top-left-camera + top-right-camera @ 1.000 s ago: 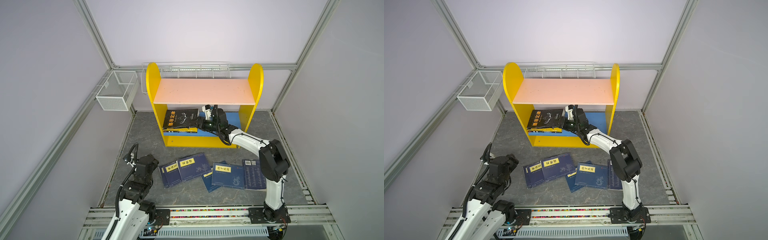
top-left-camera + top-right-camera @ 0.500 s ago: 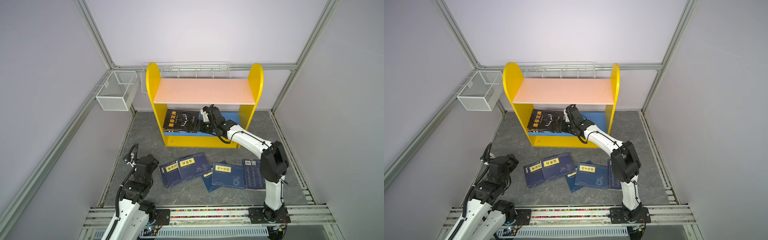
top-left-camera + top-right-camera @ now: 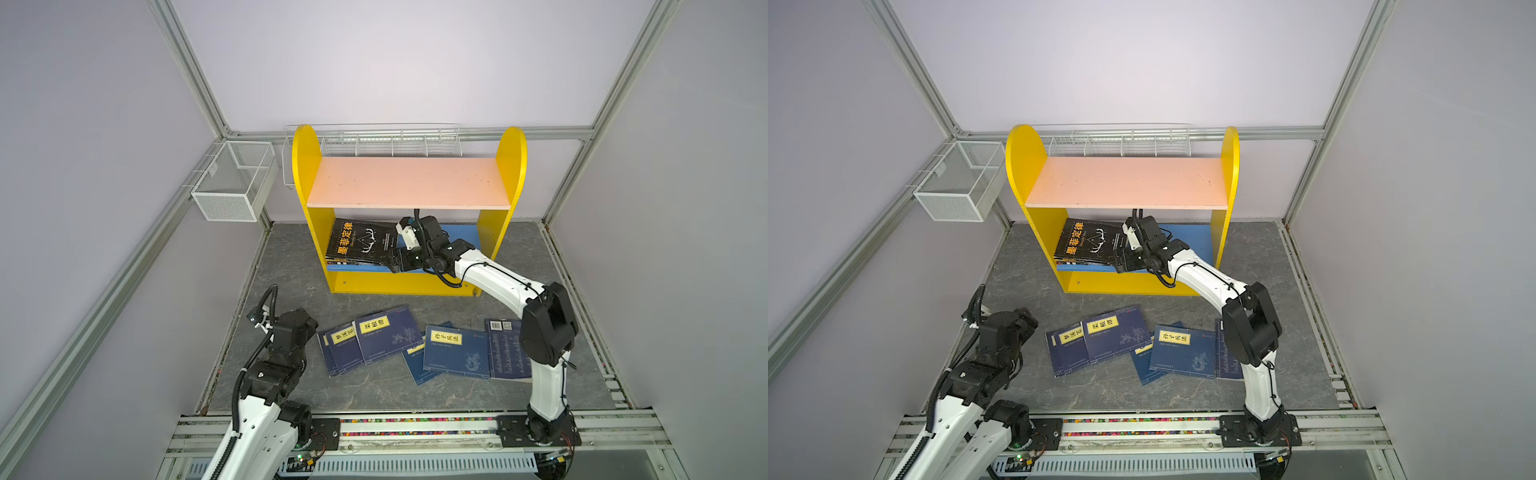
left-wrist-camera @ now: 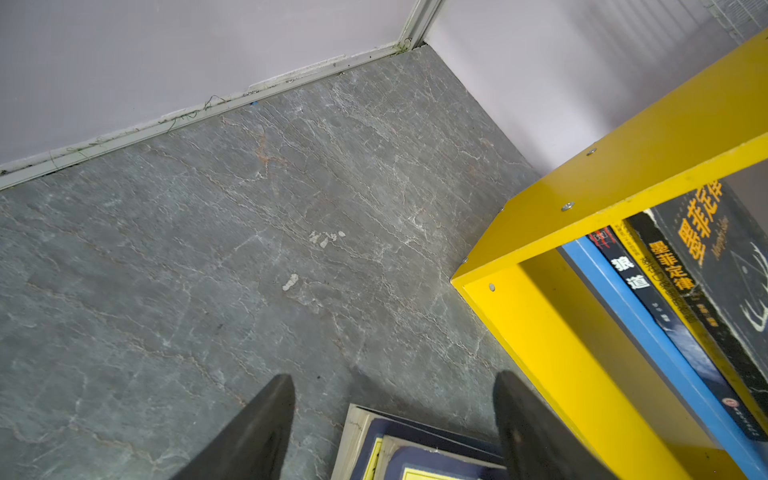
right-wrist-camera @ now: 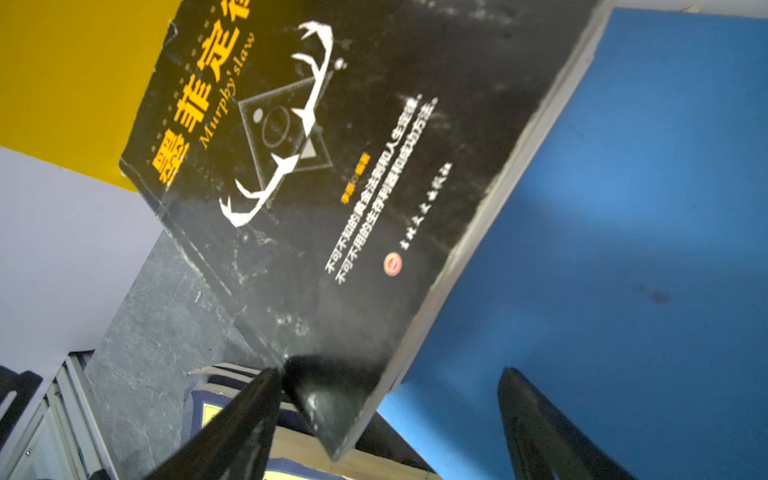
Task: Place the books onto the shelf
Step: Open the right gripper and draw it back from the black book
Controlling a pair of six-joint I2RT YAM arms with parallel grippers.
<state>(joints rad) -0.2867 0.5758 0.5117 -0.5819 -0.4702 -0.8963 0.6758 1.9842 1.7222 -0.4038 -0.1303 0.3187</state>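
While my right fingers (image 5: pixel 232 428) stand apart round the black book (image 5: pixel 332 166) at the front edge of the blue lower board (image 5: pixel 623 208), I should back straight out without snagging it.

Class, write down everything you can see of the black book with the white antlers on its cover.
The black book is a scuffed paperback: orange Chinese title, "Murphy's law", white antler drawing. It lies flat, face up, slightly askew, atop other books at the left end of the yellow shelf's blue lower board. One corner juts between the open right gripper's fingers, apparently touching one.
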